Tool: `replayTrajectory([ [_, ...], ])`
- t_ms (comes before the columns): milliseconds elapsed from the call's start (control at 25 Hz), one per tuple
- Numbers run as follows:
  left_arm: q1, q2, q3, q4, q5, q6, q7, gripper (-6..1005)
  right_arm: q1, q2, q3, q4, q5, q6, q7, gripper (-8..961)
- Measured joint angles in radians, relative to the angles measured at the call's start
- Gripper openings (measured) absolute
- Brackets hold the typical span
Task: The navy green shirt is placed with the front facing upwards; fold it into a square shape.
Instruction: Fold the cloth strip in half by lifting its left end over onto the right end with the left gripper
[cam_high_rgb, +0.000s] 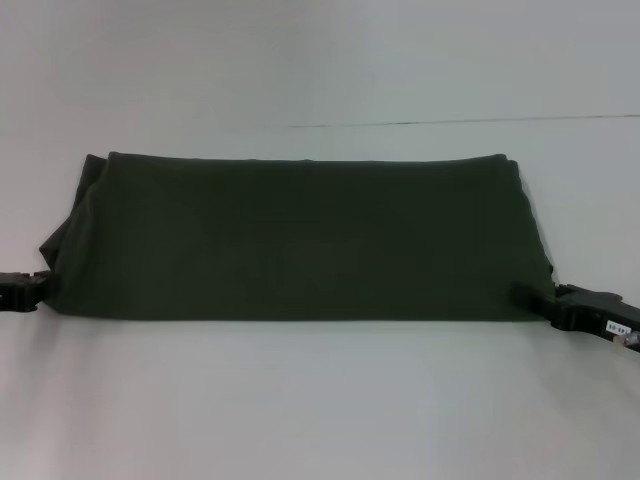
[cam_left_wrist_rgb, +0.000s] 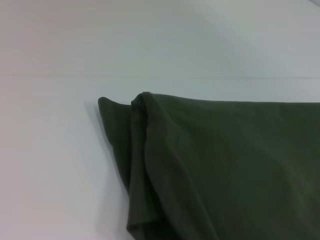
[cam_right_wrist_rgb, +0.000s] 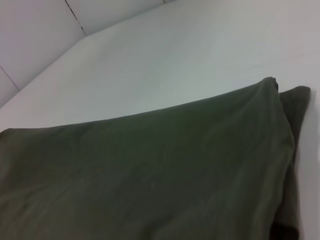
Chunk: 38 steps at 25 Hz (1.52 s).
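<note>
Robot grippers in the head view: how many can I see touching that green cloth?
2. The left gripper sits at the near left corner of the dark olive-green folded cotton shirt; the right gripper at its near right corner. Both meet the cloth's edge.

Left claw (cam_high_rgb: 38, 287) and right claw (cam_high_rgb: 535, 300) sit low at opposite sides, reaching inward.

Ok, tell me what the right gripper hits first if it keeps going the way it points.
The right gripper points inward at the near right corner of the navy green shirt, so it would meet that folded cloth first. It looks already touching, though contact is hard to confirm.
</note>
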Motion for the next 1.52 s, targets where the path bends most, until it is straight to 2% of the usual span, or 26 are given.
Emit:
replayTrajectory([
  [360, 0.004, -0.001, 0.000, 0.008, 0.000, 0.028, 0.024, 38, -0.008, -0.001, 0.006, -0.012, -0.001, -0.023, 0.002, 317],
  [480, 0.013, -0.003, 0.000, 0.021, 0.000, 0.065, 0.061, 38, -0.022, -0.002, 0.008, -0.023, 0.004, -0.042, -0.005, 73],
  [880, 0.032, -0.006, -0.023, 0.036, -0.006, 0.115, 0.104, 39, -0.050, 0.000, 0.010, -0.053, 0.005, -0.086, -0.020, 22],
  [1120, 0.035, -0.003, -0.095, 0.039, -0.030, 0.103, 0.084, 39, -0.046, 0.000, 0.008, -0.054, 0.004, -0.087, -0.021, 21],
  [1360, 0.035, 0.000, -0.095, 0.040, -0.014, 0.103, 0.055, 83, -0.042, 0.000, 0.007, -0.054, 0.001, -0.088, -0.021, 22],
  [1520, 0.031, -0.005, -0.069, 0.037, 0.023, 0.091, 0.039, 156, -0.040, 0.000, 0.004, -0.054, 0.001, -0.088, -0.021, 21],
])
